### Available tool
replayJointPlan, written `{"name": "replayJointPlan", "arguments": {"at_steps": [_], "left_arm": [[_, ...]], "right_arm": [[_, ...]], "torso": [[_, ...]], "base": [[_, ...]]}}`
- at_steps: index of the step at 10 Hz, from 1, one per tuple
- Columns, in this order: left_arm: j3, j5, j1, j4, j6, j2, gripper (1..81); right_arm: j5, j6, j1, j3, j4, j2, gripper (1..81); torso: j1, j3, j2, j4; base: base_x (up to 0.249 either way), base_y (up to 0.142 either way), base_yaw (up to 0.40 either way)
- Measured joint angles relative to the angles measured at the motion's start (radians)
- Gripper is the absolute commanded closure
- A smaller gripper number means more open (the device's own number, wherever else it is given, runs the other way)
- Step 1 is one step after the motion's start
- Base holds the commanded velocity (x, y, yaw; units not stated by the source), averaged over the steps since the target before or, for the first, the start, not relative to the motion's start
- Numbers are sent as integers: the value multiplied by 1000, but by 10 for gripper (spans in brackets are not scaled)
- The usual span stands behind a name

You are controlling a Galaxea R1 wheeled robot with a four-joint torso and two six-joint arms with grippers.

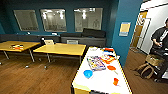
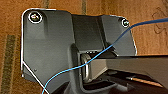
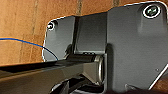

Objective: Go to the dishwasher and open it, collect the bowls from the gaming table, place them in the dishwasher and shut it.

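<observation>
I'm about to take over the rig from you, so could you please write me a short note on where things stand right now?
Grippers: I cannot tell from the wrist views whether either is open or shut; both face the wood floor.
Things: the gaming table is straight ahead, with a blue bowl near its left edge and orange-red bowls to its right, beside board-game boxes.
Done: the table is in view but not yet reached.
Left: reaching the table, collecting the bowls, loading and closing the dishwasher.
</observation>
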Motion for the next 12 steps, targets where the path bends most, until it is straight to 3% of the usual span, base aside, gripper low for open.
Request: {"name": "replayJointPlan", "arguments": {"at_steps": [6,12], "left_arm": [[2,0,0,0,0,3,10],[1,0,0,0,0,2,10]], "right_arm": [[-1,0,0,0,0,-2,10],[0,0,0,-2,0,-2,10]], "torso": [[0,0,0,0],[0,0,0,0]], "base": [[0,77,0],[0,0,0]]}}
